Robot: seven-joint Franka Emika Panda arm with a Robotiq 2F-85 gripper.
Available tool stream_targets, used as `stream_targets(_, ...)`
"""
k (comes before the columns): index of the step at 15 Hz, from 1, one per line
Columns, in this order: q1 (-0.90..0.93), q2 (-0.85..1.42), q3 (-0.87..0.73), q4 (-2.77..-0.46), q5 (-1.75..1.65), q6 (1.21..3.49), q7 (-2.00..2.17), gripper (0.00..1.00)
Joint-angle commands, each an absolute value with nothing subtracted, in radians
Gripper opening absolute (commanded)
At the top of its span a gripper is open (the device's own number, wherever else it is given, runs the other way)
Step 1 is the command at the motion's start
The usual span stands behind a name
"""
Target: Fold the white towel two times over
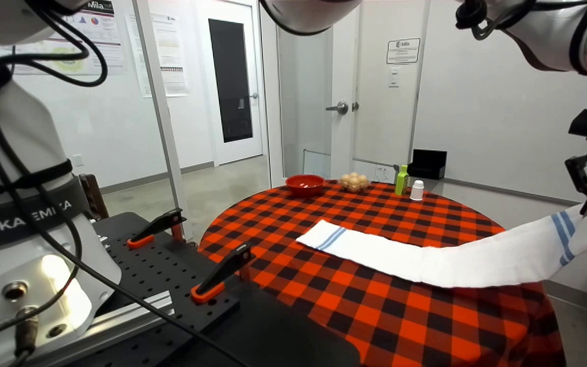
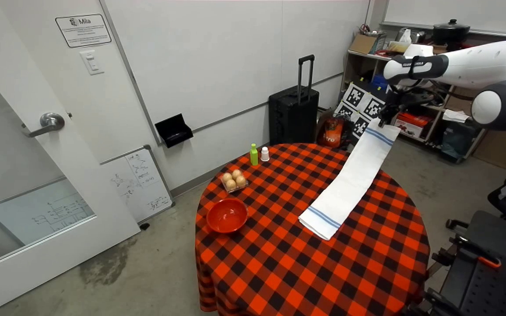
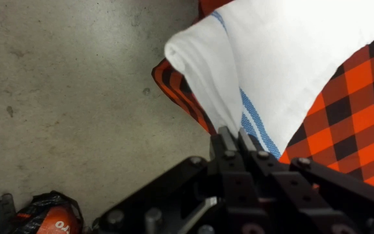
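Hand [image 3: 233, 130] is clamping striped end of towel [image 2: 354, 177], holding it up near edge of table [image 2: 297, 267]; opposite end is lying on top. Fold probably starting, first or second unclear; next needing raised end carried over.

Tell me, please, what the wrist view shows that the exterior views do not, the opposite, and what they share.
Only the wrist view shows: a clear close-up of the curled corner of the white towel.

Only the exterior views show: a red bowl, brown eggs, a green bottle, a white container and the robot arm; also the towel's other striped end, lying flat on the red-and-black checked tablecloth.

Both share: the gripper, shut on the towel's raised end near its blue stripes, part of the tablecloth, and the floor.
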State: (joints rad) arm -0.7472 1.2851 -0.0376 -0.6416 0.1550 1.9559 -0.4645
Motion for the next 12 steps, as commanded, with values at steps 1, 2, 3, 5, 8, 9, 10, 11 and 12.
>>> stream_targets(1, -0.706, 1.263, -0.011, -0.652, 0.162, 1.883, -0.458, 0.01)
stream_targets(2, -0.694, 1.263, 0.001, -0.653, 0.164, 1.869, -0.459, 0.01)
stream_targets(3, -0.682, 1.263, 0.011, -0.653, 0.165, 1.854, -0.46, 0.01)
stream_targets(5, -0.654, 1.266, 0.029, -0.65, 0.166, 1.831, -0.451, 0.01)
stream_targets(8, -0.622, 1.266, 0.052, -0.647, 0.168, 1.808, -0.44, 0.01)
stream_targets(9, -0.61, 1.259, 0.058, -0.654, 0.167, 1.798, -0.436, 0.01)
stream_targets(10, -0.6, 1.257, 0.061, -0.658, 0.165, 1.79, -0.43, 0.01)
stream_targets(11, -0.592, 1.256, 0.063, -0.662, 0.163, 1.78, -0.424, 0.01)
stream_targets(12, -0.581, 1.254, 0.062, -0.668, 0.16, 1.771, -0.413, 0.01)
